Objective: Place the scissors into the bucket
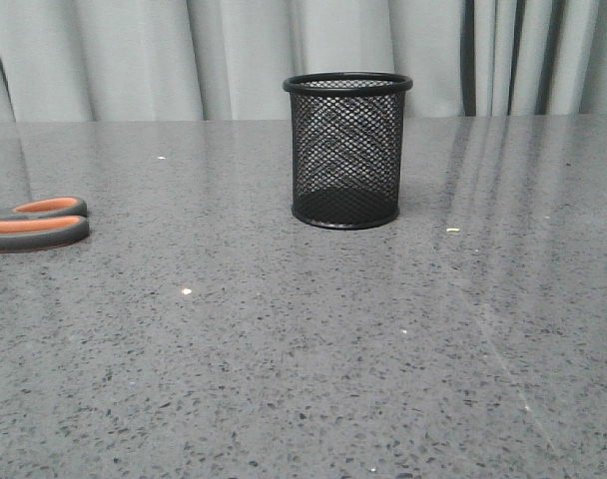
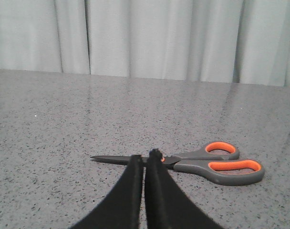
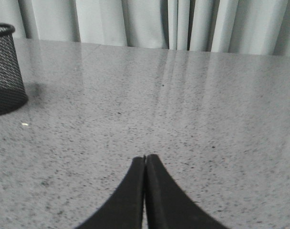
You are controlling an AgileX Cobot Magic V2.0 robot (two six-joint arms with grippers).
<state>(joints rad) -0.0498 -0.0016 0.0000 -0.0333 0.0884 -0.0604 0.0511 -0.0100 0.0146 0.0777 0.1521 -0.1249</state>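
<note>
The scissors (image 1: 36,231) lie flat on the table at the far left edge of the front view, where only the grey, orange-lined handles show. The left wrist view shows them whole (image 2: 216,167), with dark blades and closed. My left gripper (image 2: 145,156) is shut and empty, its tips lined up before the scissors' pivot; neither gripper shows in the front view. The bucket (image 1: 347,150), a black wire-mesh cup, stands upright and empty at the table's middle. It also shows in the right wrist view (image 3: 4,71). My right gripper (image 3: 145,156) is shut and empty over bare table.
The speckled grey table (image 1: 303,379) is backed by a pale curtain (image 1: 234,50). A few tiny light crumbs (image 1: 452,231) lie on the surface.
</note>
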